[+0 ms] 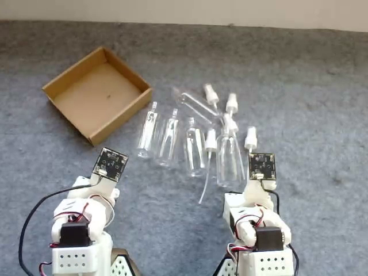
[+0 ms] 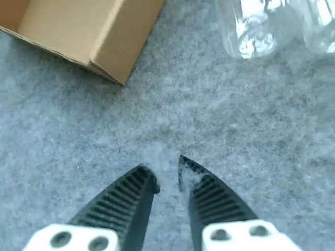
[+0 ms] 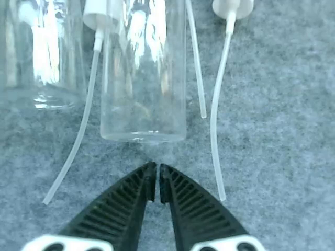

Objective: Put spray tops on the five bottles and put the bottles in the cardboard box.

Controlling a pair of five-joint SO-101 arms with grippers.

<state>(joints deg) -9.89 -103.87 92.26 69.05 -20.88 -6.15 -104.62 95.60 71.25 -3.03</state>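
Several clear bottles lie on the grey carpet in the high view, among them one (image 1: 148, 131), another (image 1: 194, 146), and one (image 1: 229, 156) nearest the right arm. Loose white spray tops (image 1: 232, 103) with thin tubes lie among and behind them. The open cardboard box (image 1: 98, 95) sits at the far left and holds nothing. My left gripper (image 2: 166, 175) hovers over bare carpet near the box corner (image 2: 104, 36), its fingers a narrow gap apart. My right gripper (image 3: 156, 180) is shut just short of a bottle's base (image 3: 144, 68), holding nothing.
A spray top (image 3: 99, 15) and another (image 3: 233, 6) trail long tubes on either side of the bottle in front of my right gripper. Bottle bases (image 2: 251, 29) lie ahead of my left gripper. Open carpet surrounds both arm bases (image 1: 80, 230).
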